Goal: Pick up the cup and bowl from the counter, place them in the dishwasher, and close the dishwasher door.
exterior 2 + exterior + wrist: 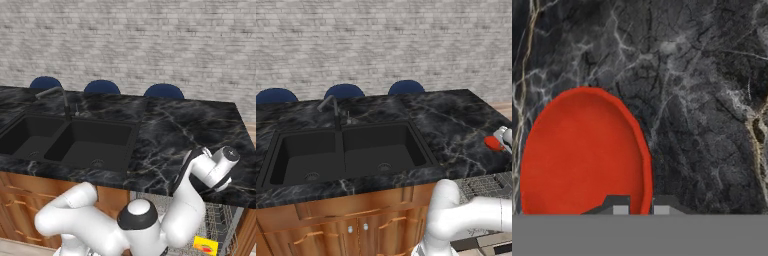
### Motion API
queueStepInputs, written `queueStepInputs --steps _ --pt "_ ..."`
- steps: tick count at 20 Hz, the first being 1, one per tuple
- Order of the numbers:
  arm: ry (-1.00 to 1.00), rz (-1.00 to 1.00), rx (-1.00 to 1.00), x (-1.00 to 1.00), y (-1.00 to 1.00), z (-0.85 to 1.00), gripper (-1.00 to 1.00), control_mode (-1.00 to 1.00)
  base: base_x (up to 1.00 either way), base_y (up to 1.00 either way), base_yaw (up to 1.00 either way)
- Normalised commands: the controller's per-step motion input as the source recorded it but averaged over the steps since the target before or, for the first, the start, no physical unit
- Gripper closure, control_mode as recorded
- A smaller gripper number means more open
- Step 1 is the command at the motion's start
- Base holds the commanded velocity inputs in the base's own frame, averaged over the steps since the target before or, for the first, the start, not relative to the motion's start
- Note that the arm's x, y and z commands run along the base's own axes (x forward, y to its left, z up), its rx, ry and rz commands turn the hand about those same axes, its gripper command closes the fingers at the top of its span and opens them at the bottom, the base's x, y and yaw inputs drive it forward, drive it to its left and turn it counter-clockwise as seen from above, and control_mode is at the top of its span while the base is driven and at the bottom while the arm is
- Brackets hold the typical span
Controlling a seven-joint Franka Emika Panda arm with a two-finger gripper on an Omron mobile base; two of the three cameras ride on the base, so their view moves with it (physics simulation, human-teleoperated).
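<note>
In the hand view, the red bowl [582,155] lies on the black marble counter [702,100]. My gripper [640,206] stands over its right rim, one fingertip inside the bowl and one outside, closed tight on the rim. The left base view places the bowl [493,143] near the counter's right end, under my gripper [500,139]. The yellow cup [205,245] lies in the dishwasher's grey wire rack [222,220], below the counter's front edge. The rack [483,185] stands pulled out, and the grey dishwasher door [491,239] lies open below it.
A black double sink [346,152] with a faucet [331,107] fills the counter's left half. Three blue stools [345,91] stand behind the counter before a brick wall. Brown wooden cabinets [346,225] sit under the sink. My arm [195,190] arches over the open dishwasher.
</note>
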Motion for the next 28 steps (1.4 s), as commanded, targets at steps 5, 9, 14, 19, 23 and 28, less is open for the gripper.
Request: queueStepInputs --steps 5,9,14,19,23,28 --pt "0.0 0.0 0.02 -0.07 0.0 0.0 1.0 -1.0 0.0 0.0 0.0" --pt "-0.03 0.0 0.01 -0.51 0.0 0.07 1.0 -1.0 0.0 0.0 0.0" --pt "-0.05 0.0 0.0 -0.66 0.0 0.1 1.0 -1.0 0.0 0.0 0.0" --pt "-0.06 0.0 0.01 -0.73 0.0 0.05 1.0 -1.0 0.0 0.0 0.0" --pt "-0.03 0.0 0.04 -0.66 0.09 0.0 1.0 -1.0 0.0 0.0 0.0" --pt "0.0 0.0 0.02 -0.63 0.21 0.0 1.0 -1.0 0.0 0.0 0.0"
